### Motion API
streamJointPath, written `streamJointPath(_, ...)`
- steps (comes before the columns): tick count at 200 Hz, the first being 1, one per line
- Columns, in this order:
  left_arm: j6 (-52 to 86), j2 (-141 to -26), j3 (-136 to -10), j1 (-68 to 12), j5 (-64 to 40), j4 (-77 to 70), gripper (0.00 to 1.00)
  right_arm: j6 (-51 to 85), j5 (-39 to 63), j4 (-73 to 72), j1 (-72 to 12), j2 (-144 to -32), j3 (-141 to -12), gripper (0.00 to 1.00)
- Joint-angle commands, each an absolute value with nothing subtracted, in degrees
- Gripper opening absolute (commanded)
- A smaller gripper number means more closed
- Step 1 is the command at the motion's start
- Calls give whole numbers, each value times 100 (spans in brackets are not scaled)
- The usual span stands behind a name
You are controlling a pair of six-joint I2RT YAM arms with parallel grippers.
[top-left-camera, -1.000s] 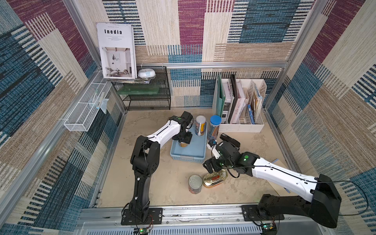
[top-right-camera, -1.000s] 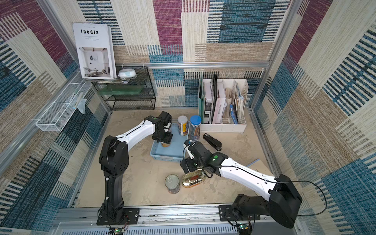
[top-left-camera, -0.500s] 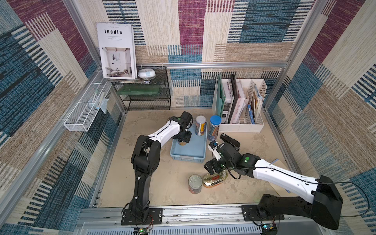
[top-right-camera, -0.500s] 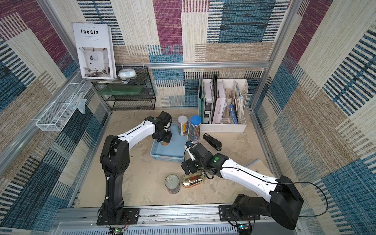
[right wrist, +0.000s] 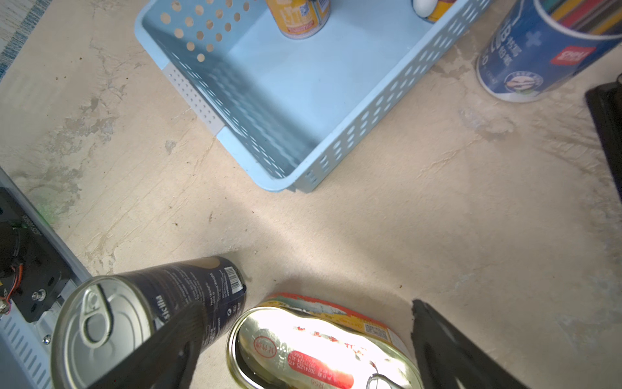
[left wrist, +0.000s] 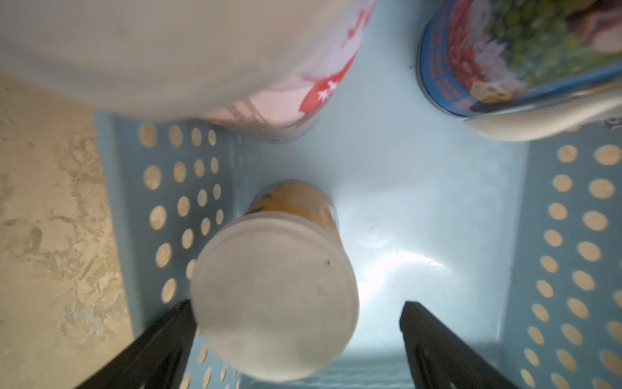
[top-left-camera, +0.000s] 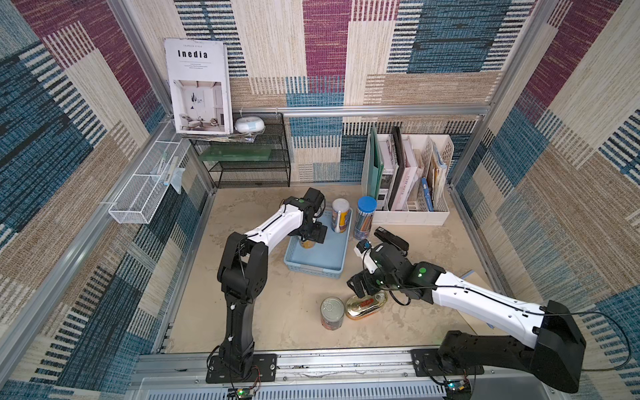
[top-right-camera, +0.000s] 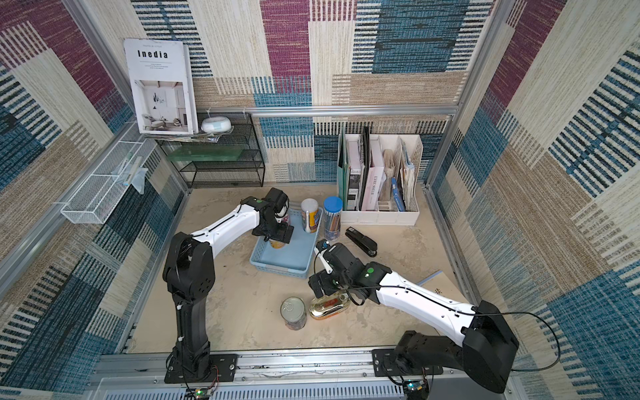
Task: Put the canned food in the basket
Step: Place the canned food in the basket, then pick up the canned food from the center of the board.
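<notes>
Yellow can [left wrist: 274, 303] stood in basket [left wrist: 572, 235], left gripper [left wrist: 297, 304] spread wide, empty: drop-off apparently done. Right gripper [right wrist: 308, 304] gaped empty astride oval tin [right wrist: 319, 347], probably for pickup.

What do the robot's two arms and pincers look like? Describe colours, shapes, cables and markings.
Both the left arm and right arm have black bases and joints, a white forearm with a thin black cable along it, and a green dot near the wrist. The left pincer and right pincer have flat black fingers.
</notes>
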State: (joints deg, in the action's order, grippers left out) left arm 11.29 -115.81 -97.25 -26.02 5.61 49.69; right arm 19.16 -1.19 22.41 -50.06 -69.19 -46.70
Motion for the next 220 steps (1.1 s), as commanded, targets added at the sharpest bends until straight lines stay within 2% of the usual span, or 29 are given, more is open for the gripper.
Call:
streamJointPath(1,1212,-11359,-9670,-2622,361,5056,99,1908,80,2086,-5010,-6873,-4632,99)
streamJointPath(54,1438,-10400,-9180,-2786,-115,5043,99,1621,472,1736,-5493,-6633,-4541,99)
streamJointPath(100,1339,-8634,-7793,-2755,-327,4300,99,1348,-286,1472,-6748,-6270,-4349,99)
streamJointPath(144,1240,-7826,-6849,-2707,-593,4117,99,1380,-829,1425,-7379,-6293,-4121,99)
streamJointPath(220,1326,-7139,-5949,-2655,-625,4051,97,1153,-966,950,-7585,-6864,-3866,99)
